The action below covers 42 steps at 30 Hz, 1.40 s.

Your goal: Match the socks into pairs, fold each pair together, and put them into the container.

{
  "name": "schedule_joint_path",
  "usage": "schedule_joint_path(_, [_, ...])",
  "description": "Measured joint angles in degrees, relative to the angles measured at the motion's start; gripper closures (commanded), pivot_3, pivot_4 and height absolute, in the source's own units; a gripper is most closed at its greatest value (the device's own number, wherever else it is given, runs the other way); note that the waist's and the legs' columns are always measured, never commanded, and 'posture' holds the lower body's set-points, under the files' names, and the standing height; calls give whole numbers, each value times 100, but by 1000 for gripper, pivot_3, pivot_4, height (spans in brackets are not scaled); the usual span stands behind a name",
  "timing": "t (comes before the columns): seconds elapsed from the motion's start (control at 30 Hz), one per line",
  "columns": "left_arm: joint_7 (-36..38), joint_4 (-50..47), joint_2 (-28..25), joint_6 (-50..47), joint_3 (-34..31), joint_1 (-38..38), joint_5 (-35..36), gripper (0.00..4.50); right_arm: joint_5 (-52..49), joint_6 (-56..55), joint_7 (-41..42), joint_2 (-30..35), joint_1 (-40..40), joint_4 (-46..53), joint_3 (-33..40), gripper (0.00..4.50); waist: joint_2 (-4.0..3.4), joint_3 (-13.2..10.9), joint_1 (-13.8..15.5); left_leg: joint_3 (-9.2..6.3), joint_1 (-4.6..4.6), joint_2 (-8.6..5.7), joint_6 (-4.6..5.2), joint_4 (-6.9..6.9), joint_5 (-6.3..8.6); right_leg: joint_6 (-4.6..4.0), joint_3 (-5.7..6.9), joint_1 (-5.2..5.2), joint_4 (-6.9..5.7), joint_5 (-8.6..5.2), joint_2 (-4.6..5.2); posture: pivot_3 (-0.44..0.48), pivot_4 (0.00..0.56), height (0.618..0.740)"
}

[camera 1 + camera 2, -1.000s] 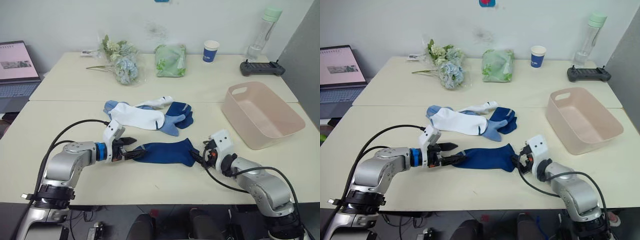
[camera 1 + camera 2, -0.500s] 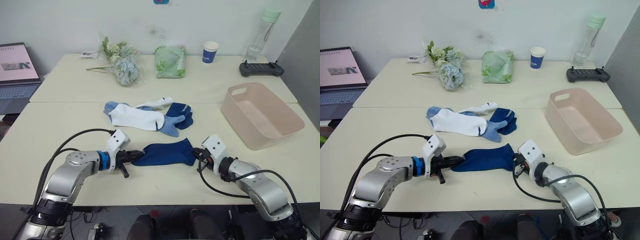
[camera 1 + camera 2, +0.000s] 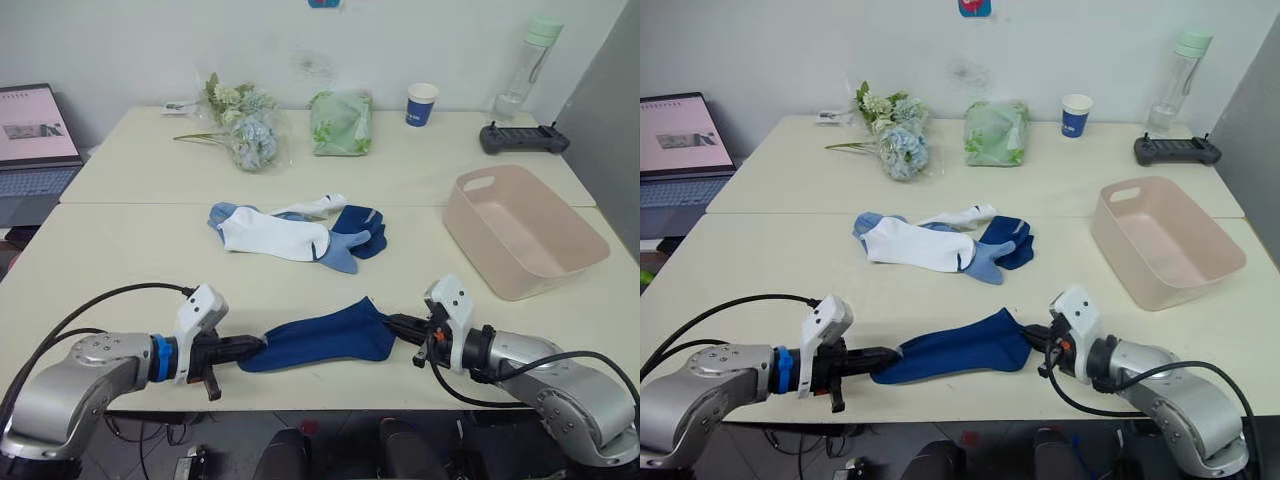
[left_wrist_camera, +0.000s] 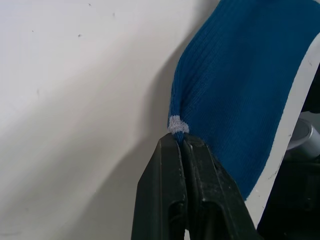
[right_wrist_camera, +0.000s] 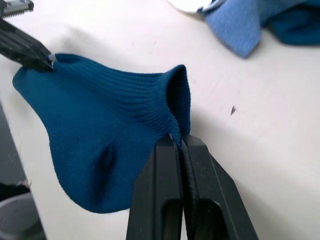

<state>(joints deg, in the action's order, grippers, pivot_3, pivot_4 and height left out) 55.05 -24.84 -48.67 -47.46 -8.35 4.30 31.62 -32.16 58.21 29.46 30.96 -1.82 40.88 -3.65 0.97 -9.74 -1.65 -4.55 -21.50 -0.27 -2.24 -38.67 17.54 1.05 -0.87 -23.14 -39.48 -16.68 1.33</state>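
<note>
A navy sock [image 3: 318, 337] lies stretched along the table's front edge, held at both ends. My left gripper [image 3: 255, 343] is shut on its toe end [image 4: 178, 125], and my right gripper [image 3: 393, 322] is shut on its cuff [image 5: 176, 131]. The other socks [image 3: 297, 229] lie in a heap at mid-table: white on top, light blue and a second navy one beside it. The pale pink container [image 3: 524, 231] stands at the right, with nothing in it.
At the back stand a flower bouquet [image 3: 240, 120], a green bag [image 3: 341, 121], a blue paper cup [image 3: 421, 103], a bottle [image 3: 522, 65] and a black controller [image 3: 522, 137]. A laptop [image 3: 35, 135] sits far left. The table's front edge runs just below the held sock.
Both grippers have closed on the navy sock's ends and drawn it toward the front edge of the table. The sock now lies lower and tilted, with its left end nearer the edge.
</note>
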Motion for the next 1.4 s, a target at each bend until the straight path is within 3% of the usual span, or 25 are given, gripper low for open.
schedule_joint_path(0.2, [-207, 148, 122, 735, 569, -17, -584, 4489, 487, -382, -79, 271, 364, -84, -504, 4500, 1, 1, 1, 6, 0, -1, 0, 1, 0, 0, -5, 0, 2, 0, -1, 0, 150, 740])
schedule_joint_path(0.5, [-167, 249, 100, 1013, 692, -46, -736, 4489, 690, -544, -222, 265, 483, -116, -672, 4500, 1, 2, 1, 7, 3, -2, 0, 1, 0, 0, -7, 2, 2, 0, -1, 0, 150, 740])
schedule_joint_path(0.67, [-225, 239, 183, 929, 686, -57, -654, 3299, 607, -281, -384, 97, 347, -117, -569, 3168, 2, 3, 1, 7, 2, -3, 0, 0, 0, 0, -6, 4, 3, 0, -1, 0, 150, 740])
schedule_joint_path(0.97, [-157, 337, 12, 1314, 262, 245, -598, 556, 585, -217, -208, 596, 275, -7, -307, 20, 1, 2, -6, 7, 5, 2, 0, 1, 0, 0, -5, 3, 1, 0, -4, 0, 150, 740])
schedule_joint_path(1.03, [-74, 534, -105, 1417, 54, 148, -596, 40, 496, -218, -101, 726, 230, 76, -140, 0, 2, 2, -2, 6, 4, 1, 0, 1, 0, 0, -3, 3, 3, 0, -4, 0, 150, 740])
schedule_joint_path(1.2, [188, 555, -160, 1351, -243, -591, -111, 40, 490, -408, -105, 632, -586, 8, 28, 0, 5, 0, -7, 8, 4, 0, 0, 0, 0, 0, -3, 4, 3, 0, -5, 0, 150, 740])
schedule_joint_path(1.4, [135, -100, -80, 802, -226, -1153, 637, 40, 1181, -705, -728, 21, -1518, -1042, -206, 0, 8, 0, -13, 9, -3, -1, 0, 2, 0, 0, -7, -4, 4, 1, -3, 0, 150, 740])
